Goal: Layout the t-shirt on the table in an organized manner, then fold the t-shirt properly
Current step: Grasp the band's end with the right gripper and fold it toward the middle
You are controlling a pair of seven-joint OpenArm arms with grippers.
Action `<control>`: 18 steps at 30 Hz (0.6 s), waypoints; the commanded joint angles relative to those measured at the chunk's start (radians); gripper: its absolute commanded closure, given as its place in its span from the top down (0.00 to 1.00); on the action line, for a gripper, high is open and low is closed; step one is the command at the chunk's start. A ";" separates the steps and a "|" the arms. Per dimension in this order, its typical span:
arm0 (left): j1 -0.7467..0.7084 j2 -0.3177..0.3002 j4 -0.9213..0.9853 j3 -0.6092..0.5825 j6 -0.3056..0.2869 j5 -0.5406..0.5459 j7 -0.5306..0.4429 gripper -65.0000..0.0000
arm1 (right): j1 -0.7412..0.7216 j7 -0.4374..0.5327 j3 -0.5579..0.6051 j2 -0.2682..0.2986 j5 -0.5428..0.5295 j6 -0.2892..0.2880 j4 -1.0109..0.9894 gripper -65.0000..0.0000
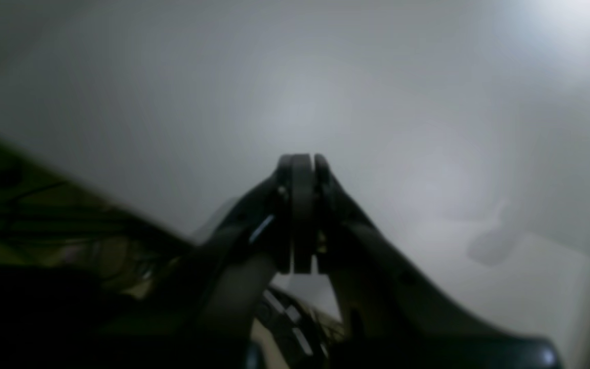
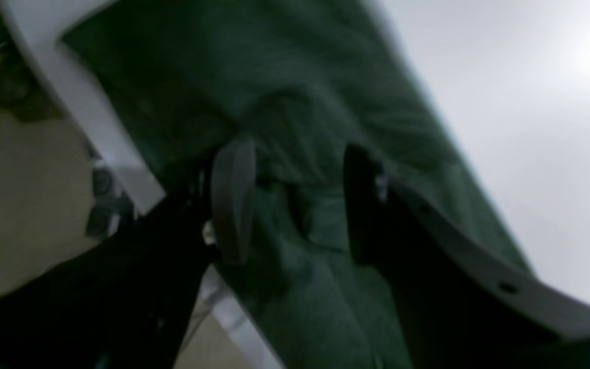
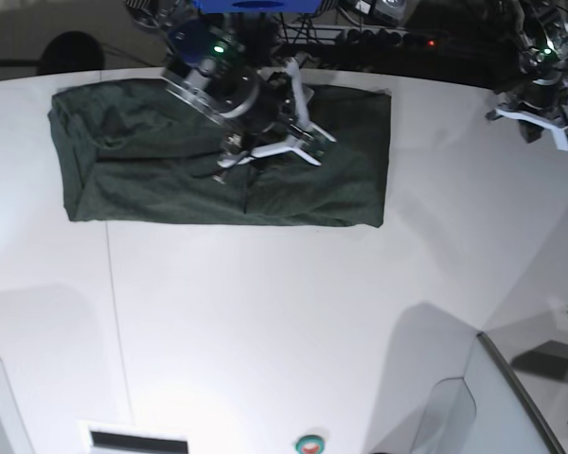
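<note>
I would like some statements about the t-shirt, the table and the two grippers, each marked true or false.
1. The t-shirt lies on the table. True.
2. The left gripper is open. False: its jaws are pressed together, with nothing between them.
3. The right gripper is over the t-shirt, jaws apart with fabric between them. True.
4. The t-shirt is red. False: it is dark green.
5. The left gripper is over the t-shirt. False: it is over bare table, away from the cloth.
</note>
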State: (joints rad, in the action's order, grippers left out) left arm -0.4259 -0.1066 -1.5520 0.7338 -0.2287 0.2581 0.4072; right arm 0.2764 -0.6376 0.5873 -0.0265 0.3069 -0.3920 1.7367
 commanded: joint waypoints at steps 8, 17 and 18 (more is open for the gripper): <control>-0.024 -0.005 -0.008 0.082 -0.127 0.005 -0.021 0.00 | -0.124 0.025 0.000 -0.105 -0.002 0.012 -0.148 0.42; -0.026 -0.003 -0.002 0.077 -0.127 0.005 -0.021 0.00 | -0.213 0.025 -0.002 -0.106 -0.162 0.034 -0.274 0.31; -0.026 -0.003 -0.002 0.077 -0.127 0.005 -0.021 0.00 | -0.217 0.025 -0.002 -0.105 -0.185 0.064 -0.281 0.25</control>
State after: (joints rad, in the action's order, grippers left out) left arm -0.4469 -0.0975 -1.5398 0.8051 -0.3523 0.2577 0.4076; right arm 0.0681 -0.6300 0.5827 -0.1188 0.1265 -0.3271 1.4433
